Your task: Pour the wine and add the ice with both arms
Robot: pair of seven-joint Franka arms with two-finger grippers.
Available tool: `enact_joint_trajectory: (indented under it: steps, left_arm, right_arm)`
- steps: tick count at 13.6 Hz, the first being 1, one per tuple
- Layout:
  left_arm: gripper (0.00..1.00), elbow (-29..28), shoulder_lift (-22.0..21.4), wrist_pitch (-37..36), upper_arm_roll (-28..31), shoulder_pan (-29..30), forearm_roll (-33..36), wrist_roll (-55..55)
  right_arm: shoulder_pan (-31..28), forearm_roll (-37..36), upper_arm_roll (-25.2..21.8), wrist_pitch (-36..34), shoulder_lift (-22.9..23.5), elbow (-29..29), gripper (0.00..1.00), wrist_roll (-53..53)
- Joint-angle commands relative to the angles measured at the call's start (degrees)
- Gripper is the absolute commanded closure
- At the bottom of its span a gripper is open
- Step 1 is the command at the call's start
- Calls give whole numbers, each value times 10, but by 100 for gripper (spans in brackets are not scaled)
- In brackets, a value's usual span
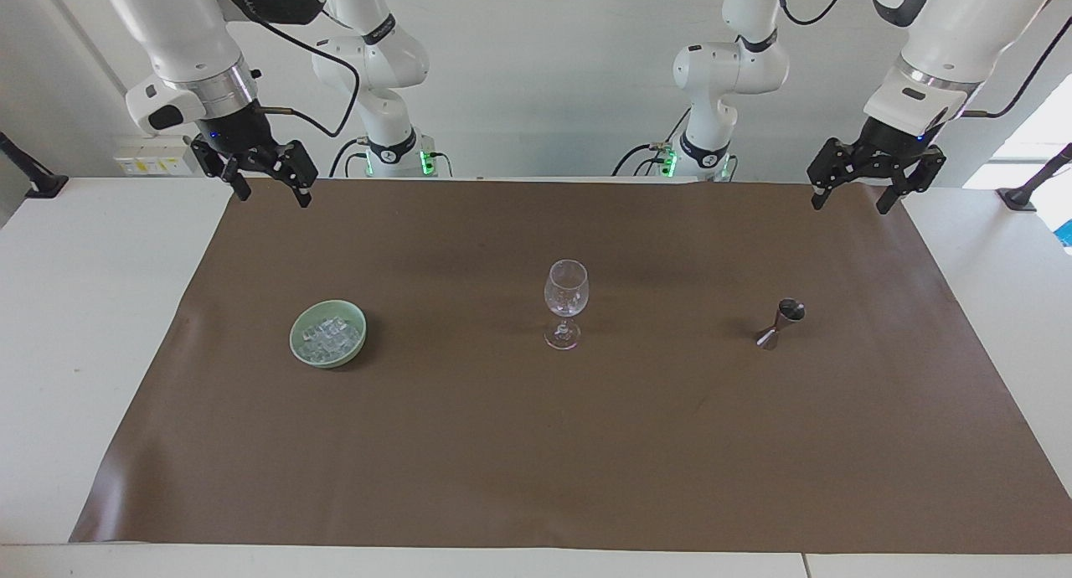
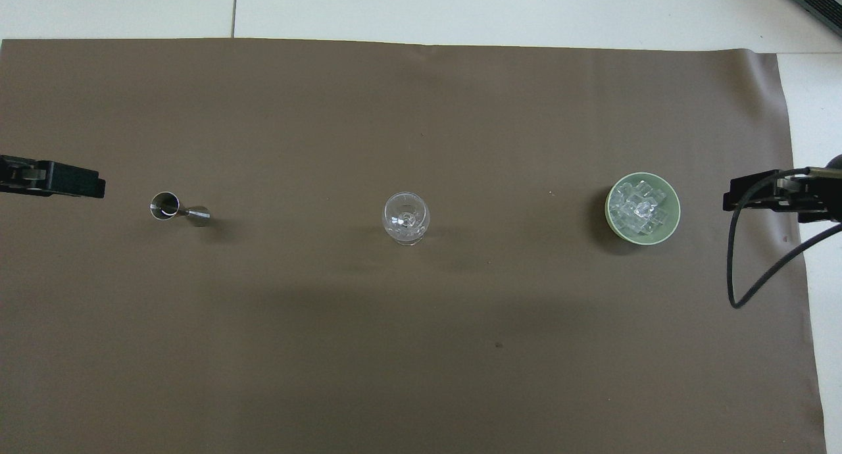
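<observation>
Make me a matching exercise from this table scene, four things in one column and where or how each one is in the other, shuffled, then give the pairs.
Things
1. ice
2. wine glass
3. jigger
4. right gripper

Places or states
A. upright and empty at the middle of the brown mat
B. open, up in the air over the mat's edge
C. heaped in the green bowl
D. standing toward the left arm's end of the table

Pairs: 1-C, 2-A, 3-D, 4-B
</observation>
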Motion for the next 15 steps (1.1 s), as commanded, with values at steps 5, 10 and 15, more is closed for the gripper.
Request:
enact_joint_trajectory:
  steps: [5,10,15]
  left_arm:
    - [0,-16,-14,-14,4,-8,1,-1]
    - [0,-3,-4,-10,4,-1,2,-1]
    - [0,66,43,-25,4,-1,2,-1]
  right_arm:
    - [-6,-3,5,0,-9,-9,0,-11]
    - [-6,-3,6,0,-9,-8,0,-11]
    - [-6,-3,5,0,-9,-8,0,-11]
